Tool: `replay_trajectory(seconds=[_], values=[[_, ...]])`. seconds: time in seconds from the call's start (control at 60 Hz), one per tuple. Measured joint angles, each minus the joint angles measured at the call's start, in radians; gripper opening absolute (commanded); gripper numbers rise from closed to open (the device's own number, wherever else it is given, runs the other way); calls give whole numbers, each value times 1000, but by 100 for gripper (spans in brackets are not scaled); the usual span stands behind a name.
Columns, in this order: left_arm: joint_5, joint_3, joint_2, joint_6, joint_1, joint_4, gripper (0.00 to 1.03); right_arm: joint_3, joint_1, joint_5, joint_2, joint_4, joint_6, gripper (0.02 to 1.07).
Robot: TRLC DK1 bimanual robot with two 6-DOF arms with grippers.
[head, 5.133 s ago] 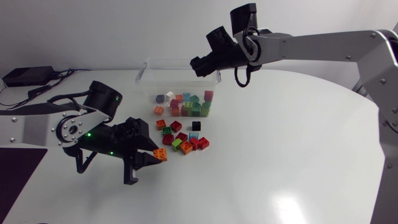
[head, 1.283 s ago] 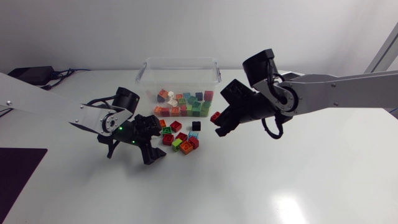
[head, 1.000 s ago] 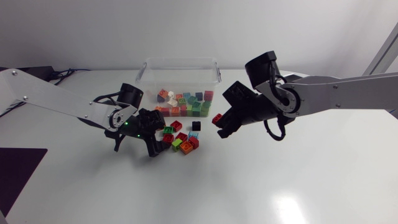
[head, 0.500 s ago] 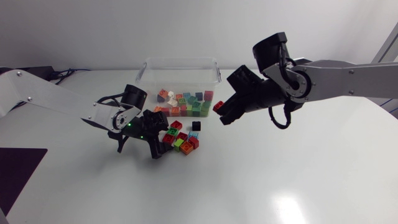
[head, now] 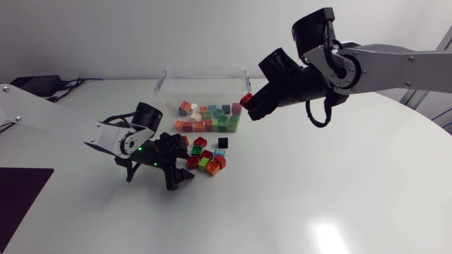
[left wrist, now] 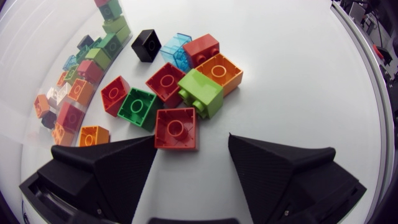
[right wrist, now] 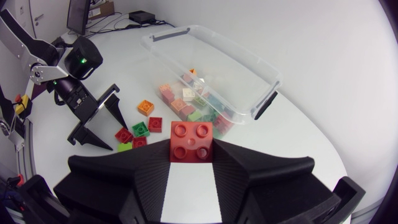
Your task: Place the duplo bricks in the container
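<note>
My right gripper [head: 251, 104] hangs in the air beside the right end of the clear container [head: 205, 70], shut on a red brick [head: 246, 98]. In the right wrist view the red brick [right wrist: 191, 142] sits between the fingers, studs up, with the container [right wrist: 214, 46] ahead and below. My left gripper [head: 178, 173] stands open on the table at the near left side of the loose bricks [head: 205, 156]. In the left wrist view a red brick [left wrist: 175, 129] lies just ahead of the left gripper [left wrist: 193, 148], close to one fingertip, with lime [left wrist: 201, 92], orange [left wrist: 219, 71] and green [left wrist: 138, 107] bricks behind it.
Several bricks [head: 208, 116] lie inside the container along its front wall. A black brick [head: 222, 142] and a clear blue one [left wrist: 178, 50] sit on the far side of the pile. White table spreads to the front and right.
My right arm has swung toward the container's right end with the red brick. My left gripper has stayed at the pile and its fingers have opened wider.
</note>
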Motion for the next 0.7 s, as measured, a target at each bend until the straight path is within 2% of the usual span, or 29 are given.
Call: replay_trajectory(seconds=[0.15,0.3,0.417,0.5,0.7], values=[[7,-6,-5,0,0,-6,75,14,0,-3,8,-9,0,32],[6,-5,-4,-1,-6,-7,51,93,0,-7,47,-16,3,32],[6,-4,-4,-6,-16,-7,45,160,0,-8,88,-4,11,32],[6,-4,-4,-20,-23,-8,34,204,0,-14,123,8,21,32],[14,-4,-4,-28,-33,-7,32,322,-7,-37,232,38,69,32]])
